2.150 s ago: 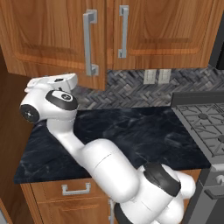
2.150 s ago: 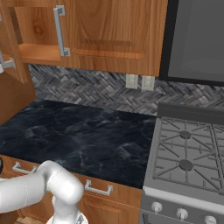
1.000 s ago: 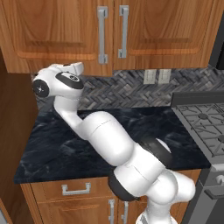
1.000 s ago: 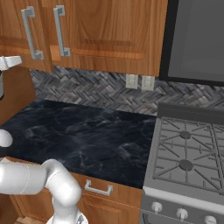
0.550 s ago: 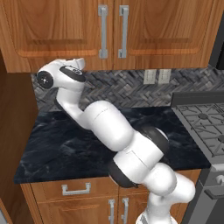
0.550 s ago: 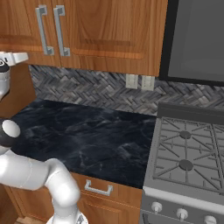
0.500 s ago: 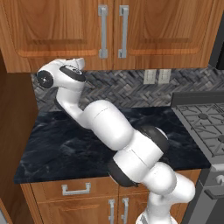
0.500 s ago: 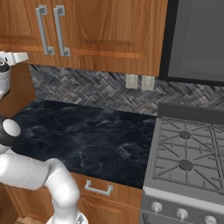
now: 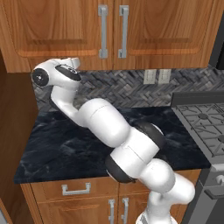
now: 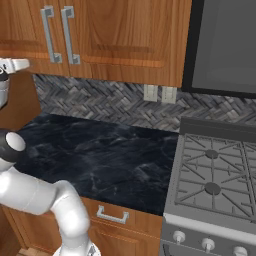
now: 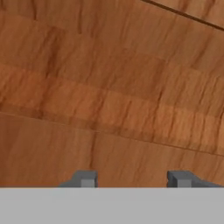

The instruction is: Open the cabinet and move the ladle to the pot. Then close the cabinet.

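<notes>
The cabinet (image 9: pixel 61 30) of reddish-brown wood hangs above the counter with both doors shut, its two silver bar handles (image 9: pixel 103 29) side by side at the middle seam. It also fills the upper left of the right base view, cabinet (image 10: pixel 115 30). My gripper (image 9: pixel 74 62) sits at the lower edge of the left door, left of the handles. In the hand view the gripper (image 11: pixel 133 179) faces bare wood close up, fingertips (image 11: pixel 87 179) apart with nothing between them. The ladle and the pot are out of view.
A dark marble counter (image 10: pixel 95 160) runs below the cabinet, with base cabinet drawers (image 9: pixel 76 189) under it. A gas stove (image 10: pixel 215 170) stands to the right, a dark microwave panel (image 10: pixel 225 45) above it. Two wall outlets (image 9: pixel 157 76) sit on the herringbone backsplash.
The left cabinet door has swung shut, bringing its handle beside the other one. My hand has risen slightly toward the door's lower edge.
</notes>
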Controlling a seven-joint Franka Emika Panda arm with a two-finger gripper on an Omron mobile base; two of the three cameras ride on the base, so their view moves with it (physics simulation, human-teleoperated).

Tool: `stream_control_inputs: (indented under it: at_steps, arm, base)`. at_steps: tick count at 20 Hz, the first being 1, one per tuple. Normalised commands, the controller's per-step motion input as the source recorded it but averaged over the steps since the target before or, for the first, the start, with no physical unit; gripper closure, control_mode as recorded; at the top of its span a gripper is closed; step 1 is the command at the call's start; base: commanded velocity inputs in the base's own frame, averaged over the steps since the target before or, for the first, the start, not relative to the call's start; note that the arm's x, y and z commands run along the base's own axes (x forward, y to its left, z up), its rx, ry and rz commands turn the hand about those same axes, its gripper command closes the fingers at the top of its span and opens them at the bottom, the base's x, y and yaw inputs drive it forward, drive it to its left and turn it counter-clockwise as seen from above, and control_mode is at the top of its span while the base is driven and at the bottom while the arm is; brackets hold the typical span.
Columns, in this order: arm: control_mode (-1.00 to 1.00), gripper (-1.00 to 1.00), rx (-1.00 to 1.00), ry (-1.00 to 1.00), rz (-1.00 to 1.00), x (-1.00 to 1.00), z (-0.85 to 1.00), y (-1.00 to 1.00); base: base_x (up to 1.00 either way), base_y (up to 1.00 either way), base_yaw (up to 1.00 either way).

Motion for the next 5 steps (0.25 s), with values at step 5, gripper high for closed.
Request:
stream_control_inputs:
  at_steps: [5]
  arm:
    - [-1.00,-1.00,0.00,0.03,0.00,0.13,0.00,-0.05]
  base:
    - [0.00,0.00,0.00]
